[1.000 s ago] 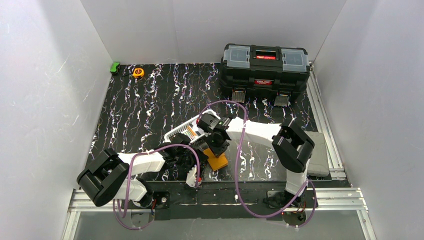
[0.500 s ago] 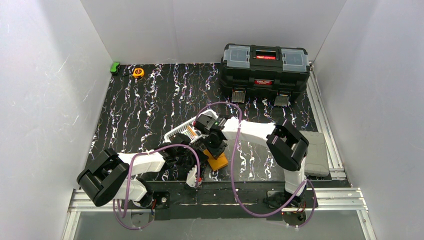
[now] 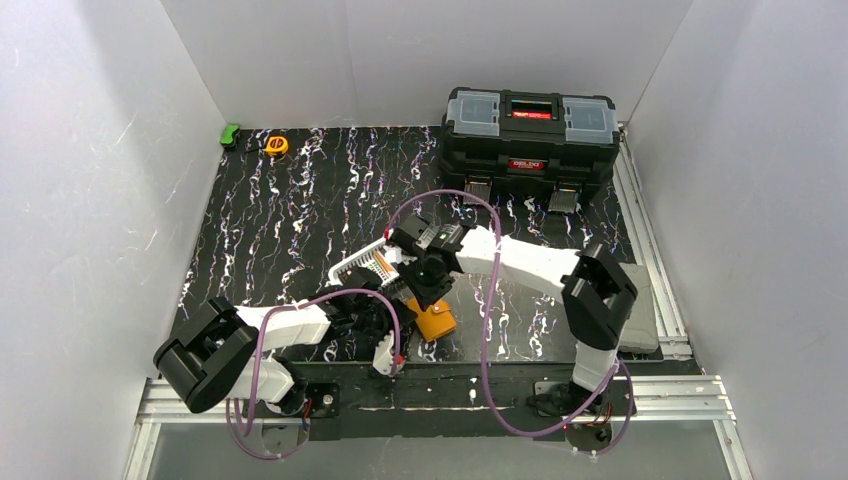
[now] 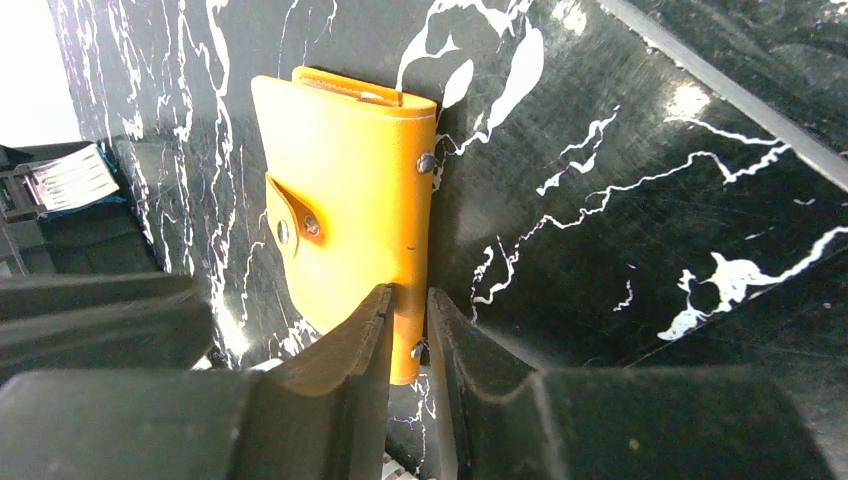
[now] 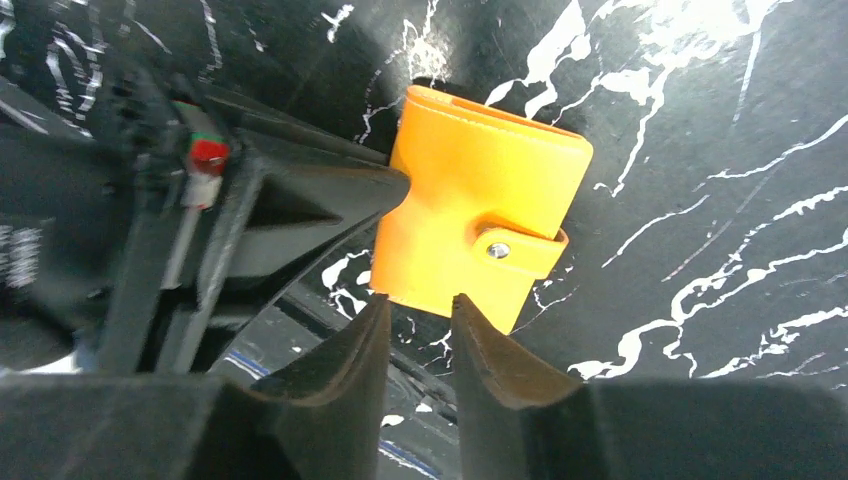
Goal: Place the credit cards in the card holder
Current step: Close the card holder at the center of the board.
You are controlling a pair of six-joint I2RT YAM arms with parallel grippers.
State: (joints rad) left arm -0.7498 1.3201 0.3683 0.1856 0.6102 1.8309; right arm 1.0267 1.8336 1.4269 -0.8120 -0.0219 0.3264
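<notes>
Two grippers are judged necessary for the opening: on the black marbled table [image 3: 280,200], the card holder [image 4: 345,180], closed but unsnapped, should be held steady by the left gripper [image 4: 409,300], which is clamped on one edge, while the snap tab [image 5: 520,250] is taken squarely and peeled back. The holder lies by the table's near edge, just beyond the tips of the right gripper [image 5: 420,308], whose jaws are slightly parted on nothing

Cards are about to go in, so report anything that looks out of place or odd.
The card holder is folded shut, though its tab is unsnapped, so no pocket is exposed for loading. The left gripper pinches one edge of it. Nothing looks spilled or damaged.
</notes>
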